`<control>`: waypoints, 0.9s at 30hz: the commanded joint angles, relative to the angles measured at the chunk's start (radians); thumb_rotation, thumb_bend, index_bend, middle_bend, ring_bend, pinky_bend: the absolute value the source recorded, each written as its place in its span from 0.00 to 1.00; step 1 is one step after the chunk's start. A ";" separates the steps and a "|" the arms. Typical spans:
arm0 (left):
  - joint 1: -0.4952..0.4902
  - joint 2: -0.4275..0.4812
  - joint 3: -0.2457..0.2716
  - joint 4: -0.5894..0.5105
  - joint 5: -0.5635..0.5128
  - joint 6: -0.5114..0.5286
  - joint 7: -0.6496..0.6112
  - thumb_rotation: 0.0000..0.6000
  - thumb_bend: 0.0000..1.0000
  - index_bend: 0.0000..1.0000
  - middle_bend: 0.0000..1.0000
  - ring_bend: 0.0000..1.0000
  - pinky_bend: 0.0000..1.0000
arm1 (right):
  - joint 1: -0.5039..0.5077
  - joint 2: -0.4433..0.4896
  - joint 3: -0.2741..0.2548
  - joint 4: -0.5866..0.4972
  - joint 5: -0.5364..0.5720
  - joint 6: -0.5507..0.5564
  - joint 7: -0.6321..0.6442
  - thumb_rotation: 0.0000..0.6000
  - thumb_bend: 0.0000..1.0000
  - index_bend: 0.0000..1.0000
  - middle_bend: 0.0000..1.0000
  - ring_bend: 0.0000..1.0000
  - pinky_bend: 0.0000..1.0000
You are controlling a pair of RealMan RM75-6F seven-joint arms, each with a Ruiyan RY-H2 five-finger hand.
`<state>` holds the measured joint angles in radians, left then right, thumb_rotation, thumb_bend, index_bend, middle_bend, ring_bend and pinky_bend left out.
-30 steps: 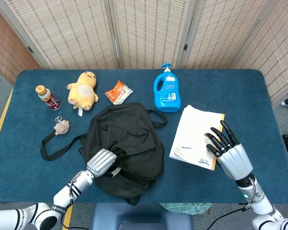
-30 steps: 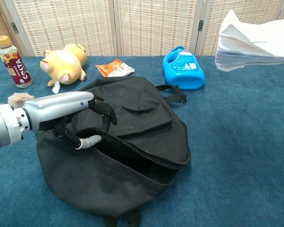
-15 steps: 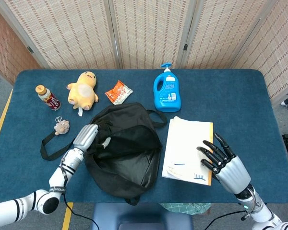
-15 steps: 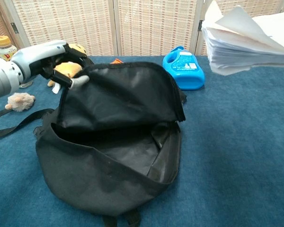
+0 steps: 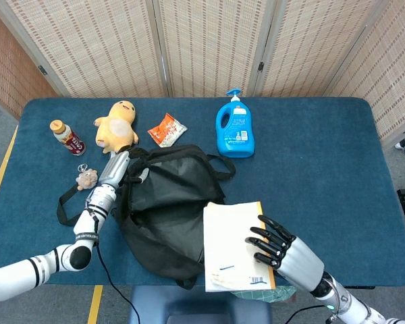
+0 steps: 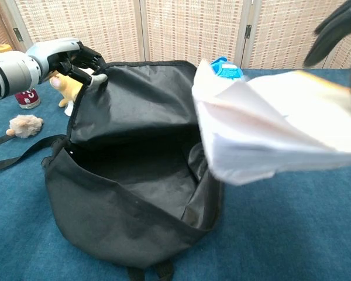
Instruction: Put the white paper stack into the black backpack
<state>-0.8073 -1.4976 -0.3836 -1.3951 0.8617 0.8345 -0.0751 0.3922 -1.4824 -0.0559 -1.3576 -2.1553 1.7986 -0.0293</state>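
— Bench [image 5: 324,135] first: what's biggest on it?
— Black backpack [image 5: 169,209], near the centre, its mouth gaping wide in the chest view.
— Who keeps it open?
— Left robot hand [image 5: 116,169], at ten o'clock of the bag, fingers clamped on the top flap's edge, lifting it.
— And the paper stack [image 5: 235,246]?
— Held by the right robot hand [image 5: 280,250], fingers spread on top. It's at four o'clock of the backpack, its left edge over the bag's rim.
— Smaller things?
— Blue detergent bottle [image 5: 235,127] at one o'clock, yellow plush toy [image 5: 117,125] at eleven.
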 commanded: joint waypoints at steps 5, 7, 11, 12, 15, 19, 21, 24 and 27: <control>-0.034 -0.003 -0.019 0.038 -0.090 -0.034 0.031 1.00 0.60 0.61 0.32 0.20 0.00 | 0.059 -0.104 -0.018 0.061 0.022 -0.120 0.086 1.00 0.43 0.70 0.42 0.28 0.16; -0.036 -0.001 -0.019 0.038 -0.098 -0.035 0.034 1.00 0.60 0.61 0.31 0.20 0.00 | 0.076 -0.131 -0.014 0.086 0.037 -0.151 0.109 1.00 0.43 0.70 0.42 0.28 0.17; -0.037 0.002 -0.014 0.036 -0.107 -0.035 0.036 1.00 0.60 0.61 0.31 0.19 0.00 | 0.116 -0.204 0.004 0.161 0.087 -0.216 0.179 1.00 0.43 0.70 0.42 0.28 0.17; -0.037 0.003 -0.013 0.036 -0.107 -0.035 0.037 1.00 0.60 0.61 0.31 0.19 0.00 | 0.125 -0.220 0.009 0.180 0.094 -0.226 0.193 1.00 0.43 0.70 0.42 0.28 0.17; -0.036 0.005 -0.013 0.033 -0.107 -0.029 0.036 1.00 0.60 0.61 0.31 0.19 0.00 | 0.156 -0.276 0.027 0.255 0.117 -0.252 0.226 1.00 0.43 0.70 0.42 0.29 0.17; -0.036 0.009 -0.012 0.032 -0.114 -0.026 0.038 1.00 0.60 0.61 0.31 0.19 0.00 | 0.201 -0.350 0.043 0.367 0.136 -0.283 0.261 1.00 0.43 0.70 0.42 0.29 0.17; -0.038 0.010 -0.012 0.033 -0.121 -0.030 0.039 1.00 0.60 0.61 0.30 0.19 0.00 | 0.219 -0.381 0.047 0.412 0.148 -0.295 0.283 1.00 0.43 0.70 0.42 0.29 0.17; -0.040 0.011 -0.007 0.037 -0.128 -0.031 0.045 1.00 0.60 0.61 0.30 0.19 0.00 | 0.247 -0.434 0.053 0.494 0.163 -0.313 0.303 1.00 0.43 0.70 0.42 0.29 0.17; -0.040 0.012 -0.008 0.035 -0.132 -0.031 0.044 1.00 0.60 0.61 0.30 0.19 0.00 | 0.274 -0.482 0.058 0.574 0.177 -0.326 0.317 1.00 0.43 0.70 0.42 0.29 0.17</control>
<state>-0.8477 -1.4858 -0.3911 -1.3600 0.7296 0.8032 -0.0310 0.6374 -1.9219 -0.0063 -0.8374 -1.9959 1.4899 0.2669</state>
